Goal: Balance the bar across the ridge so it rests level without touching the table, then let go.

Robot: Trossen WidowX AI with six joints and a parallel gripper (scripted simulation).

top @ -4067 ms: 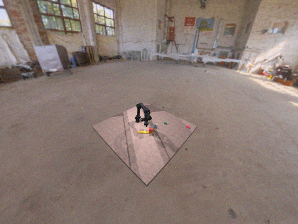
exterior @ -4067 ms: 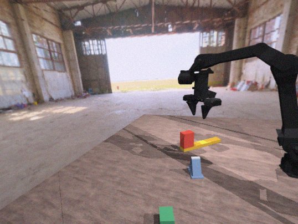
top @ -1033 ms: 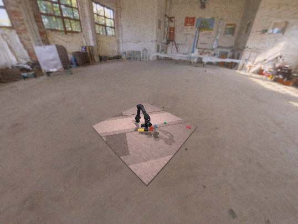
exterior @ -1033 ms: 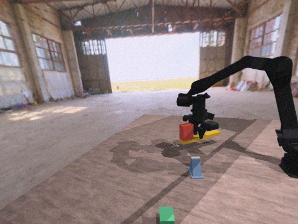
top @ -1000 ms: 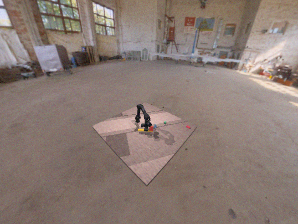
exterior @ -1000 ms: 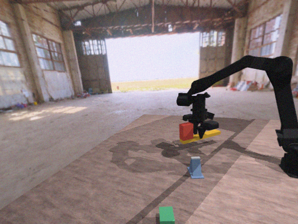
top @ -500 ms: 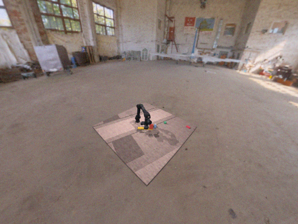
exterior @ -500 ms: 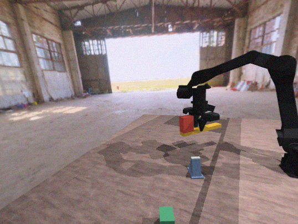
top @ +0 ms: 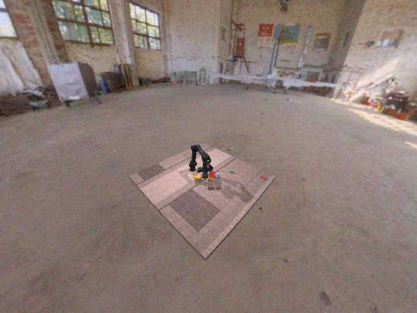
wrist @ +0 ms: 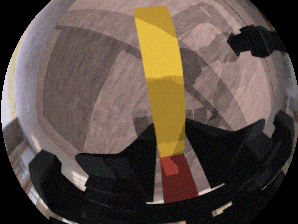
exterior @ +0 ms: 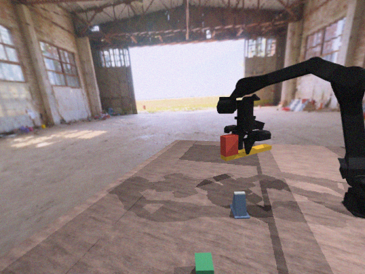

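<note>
The yellow bar carries a red block on one end. My gripper is shut on the bar, near the red block, and holds it above the table. The bar looks roughly level. The blue ridge stands upright on the table, with its narrow top up; in the exterior view it is lower and nearer the camera than the bar, not touching it. The ridge cannot be made out in the wrist view.
A green block lies on the table beyond the ridge from the bar. A small red object lies near the table's right corner in the top view.
</note>
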